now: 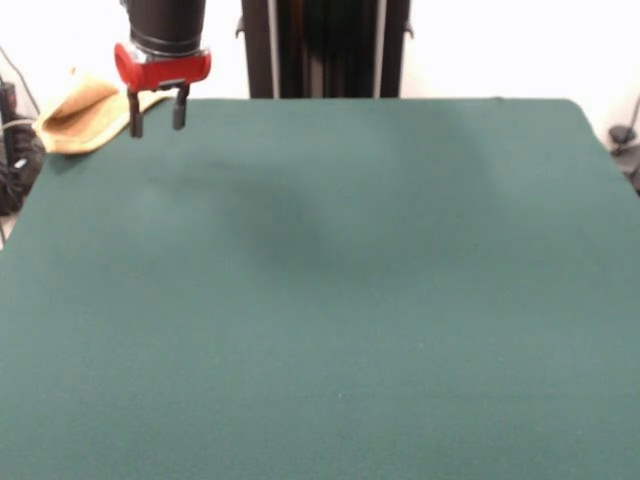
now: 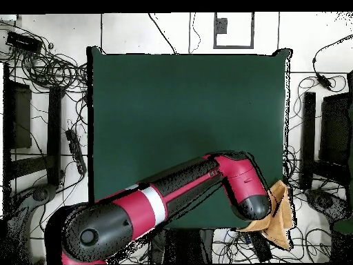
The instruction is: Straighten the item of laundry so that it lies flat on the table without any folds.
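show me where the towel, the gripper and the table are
towel (image 1: 75, 115): front view, on its tan folded body past the table's corner.
gripper (image 1: 158, 112): front view, midway between its two dark fingertips.
table (image 1: 340, 300): front view, on bare green cloth.

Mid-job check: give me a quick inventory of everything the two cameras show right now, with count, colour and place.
towel: one, orange-tan, bunched and folded, hanging over the table's corner beside the gripper; in the overhead view it lies at the table's lower right corner, mostly off the edge.
table: one, dark green cloth top, fills most of both views.
cables: many, black, on the floor around the table in the overhead view.
black stands: several, dark, on the floor at either side of the table.
arm: one, red and black with a white band, reaching across the table's lower edge toward the towel.
gripper: one, red body with dark fingers, open, empty, hanging just above the corner by the towel.
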Robot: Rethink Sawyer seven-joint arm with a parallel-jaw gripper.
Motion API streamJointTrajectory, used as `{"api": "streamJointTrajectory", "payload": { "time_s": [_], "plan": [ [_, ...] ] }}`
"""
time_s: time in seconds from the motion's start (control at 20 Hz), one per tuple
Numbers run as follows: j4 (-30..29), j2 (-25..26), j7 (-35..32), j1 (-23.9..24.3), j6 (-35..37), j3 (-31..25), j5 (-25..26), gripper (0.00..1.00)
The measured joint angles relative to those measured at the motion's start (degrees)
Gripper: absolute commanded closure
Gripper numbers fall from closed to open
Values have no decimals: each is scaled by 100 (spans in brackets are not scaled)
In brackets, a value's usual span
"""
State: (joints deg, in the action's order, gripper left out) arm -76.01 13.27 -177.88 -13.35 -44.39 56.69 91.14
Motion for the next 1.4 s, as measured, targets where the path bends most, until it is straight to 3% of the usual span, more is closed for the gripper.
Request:
{"api": "streamJointTrajectory", "payload": {
  "time_s": [0.5, 0.95, 1.4],
  "plan": [
    [97, 132, -1, 167, -1, 14, 61, 0],
    [279, 638, -1, 197, -1, 169, 224, 0],
    [278, 580, -1, 228, 0, 178, 232, 0]
  ]
}}
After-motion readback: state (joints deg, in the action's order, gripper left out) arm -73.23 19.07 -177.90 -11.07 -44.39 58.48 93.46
